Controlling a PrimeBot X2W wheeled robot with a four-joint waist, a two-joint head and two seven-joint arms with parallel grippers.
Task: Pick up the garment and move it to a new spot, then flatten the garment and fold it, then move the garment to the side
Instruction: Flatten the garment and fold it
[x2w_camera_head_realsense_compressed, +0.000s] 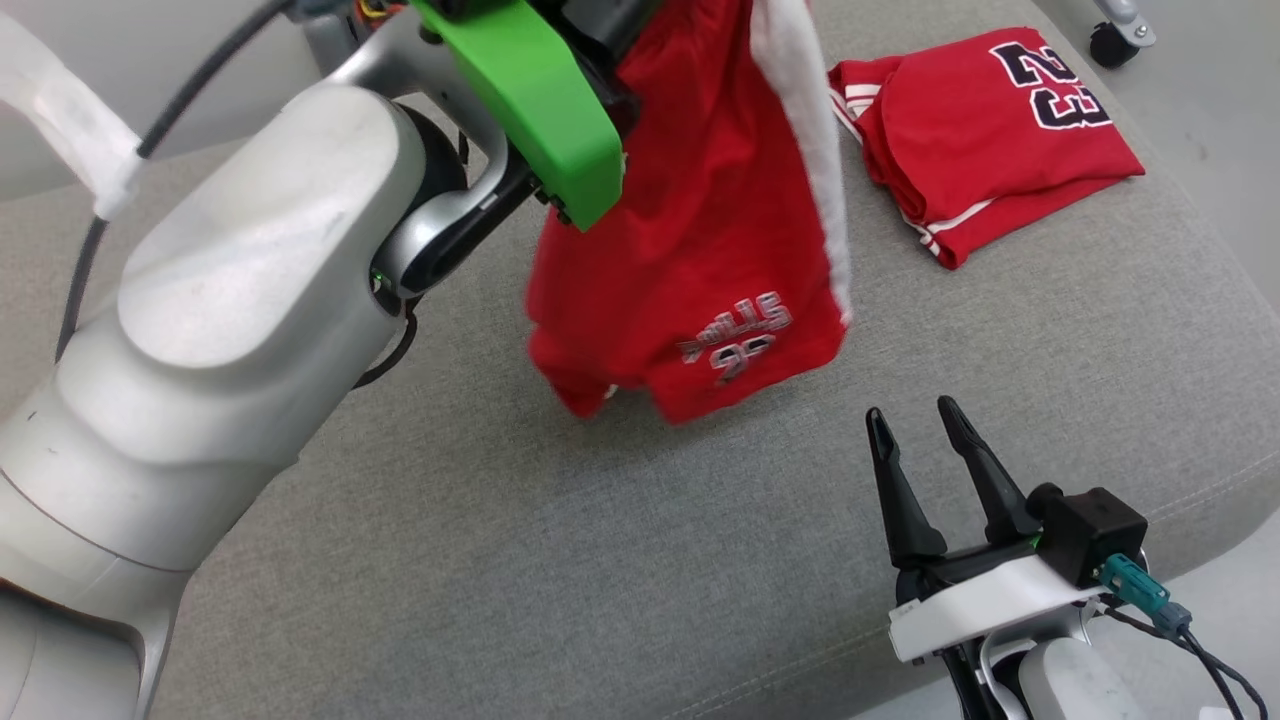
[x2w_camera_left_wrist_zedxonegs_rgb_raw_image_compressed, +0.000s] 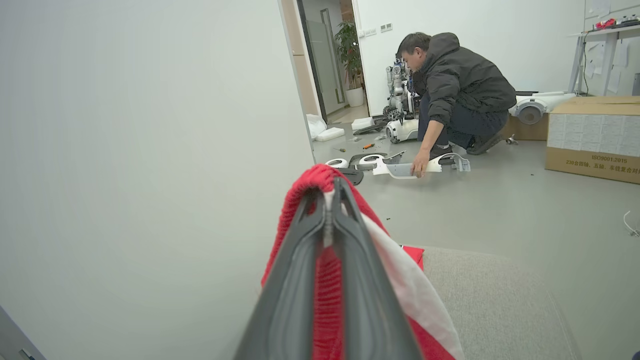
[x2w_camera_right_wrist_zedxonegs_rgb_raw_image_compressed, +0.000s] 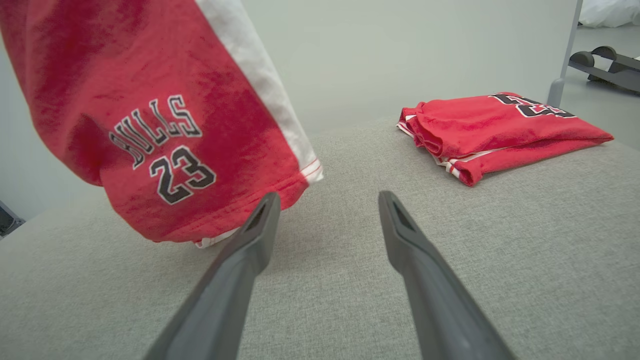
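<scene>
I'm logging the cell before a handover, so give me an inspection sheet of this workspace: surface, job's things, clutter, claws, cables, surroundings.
Surface: grey fabric cushion, smooth.
Job's things: red shorts hang from the left claw, hem low over the cushion; contact cannot be told.
Clutter: folded red jersey lies at the cushion's far right corner.
Claws: left claw shut on the shorts' waistband; right claw open, holding nothing, over the cushion's near edge.
Cables: black cable along the left arm; teal-plugged cable at the right wrist.
Surroundings: person crouching on the floor among white robot parts; cardboard box nearby; white wall.
</scene>
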